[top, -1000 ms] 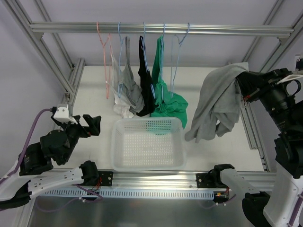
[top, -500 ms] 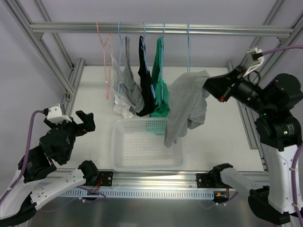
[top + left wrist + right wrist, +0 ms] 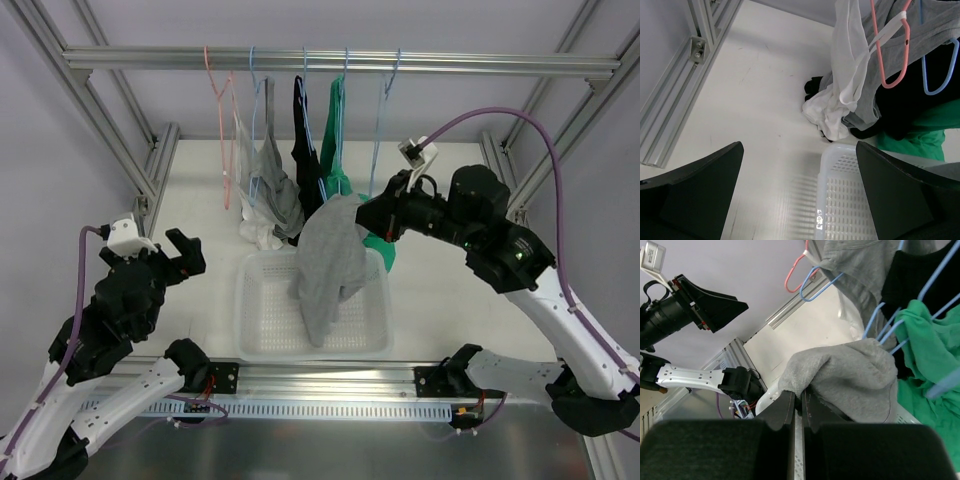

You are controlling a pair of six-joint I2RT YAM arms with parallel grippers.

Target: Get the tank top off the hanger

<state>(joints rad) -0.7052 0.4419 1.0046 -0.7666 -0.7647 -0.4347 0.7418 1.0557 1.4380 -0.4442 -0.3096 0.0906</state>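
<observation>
My right gripper (image 3: pixel 364 214) is shut on the grey tank top (image 3: pixel 328 262), which hangs off the fingers over the white basket (image 3: pixel 250 305), its lower end down inside the basket. In the right wrist view the cloth (image 3: pixel 850 374) bunches over the closed right gripper (image 3: pixel 801 396). A bare light-blue hanger (image 3: pixel 383 105) hangs from the rail just behind, with no cloth on it. My left gripper (image 3: pixel 186 252) is open and empty to the left of the basket; the left wrist view shows its two fingers (image 3: pixel 690 192) wide apart over the table and the basket's corner (image 3: pixel 826 197).
The rail (image 3: pixel 480 66) also carries a pink hanger (image 3: pixel 222 120), a grey garment with a white piece (image 3: pixel 272 190), a black garment (image 3: pixel 308 170) and a green top (image 3: pixel 345 185) on blue hangers. Aluminium frame posts run along both table sides.
My right arm has swung left with the tank top, from the right side of the table to above the basket. The left arm has shifted slightly.
</observation>
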